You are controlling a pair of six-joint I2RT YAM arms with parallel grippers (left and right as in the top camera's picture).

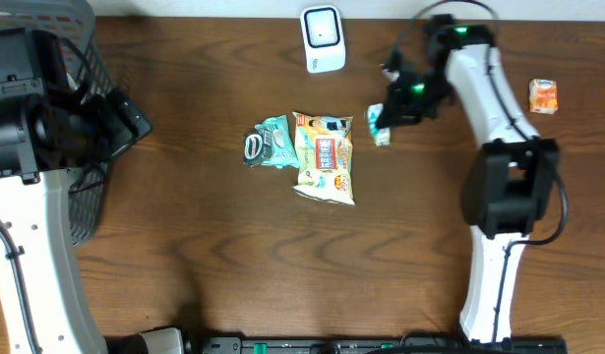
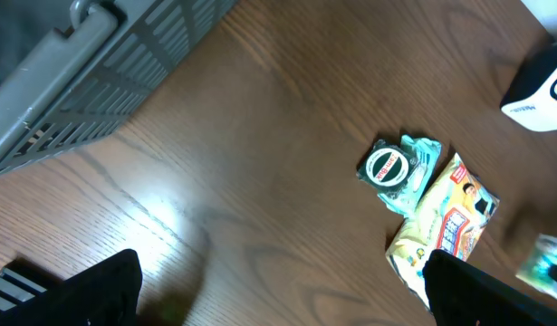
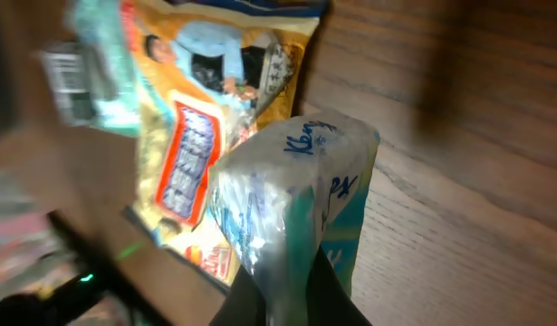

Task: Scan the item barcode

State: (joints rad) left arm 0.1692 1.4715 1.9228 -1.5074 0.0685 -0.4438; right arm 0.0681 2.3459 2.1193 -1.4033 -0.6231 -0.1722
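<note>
My right gripper (image 3: 292, 292) is shut on a small teal and white tissue pack (image 3: 292, 195), pinching its lower edge and holding it above the wood. From overhead the pack (image 1: 380, 127) hangs at the gripper (image 1: 389, 113), just right of the yellow snack bag (image 1: 325, 157) and below right of the white barcode scanner (image 1: 323, 37). No barcode on the pack shows. My left gripper (image 2: 283, 303) is open and holds nothing, far to the left over bare wood, its fingers (image 2: 101, 290) wide apart.
A teal packet (image 1: 268, 143) with a round black label lies against the left side of the snack bag. A small orange box (image 1: 543, 95) sits at the far right. A grey plastic basket (image 1: 86, 59) stands at the left edge, beside the left arm.
</note>
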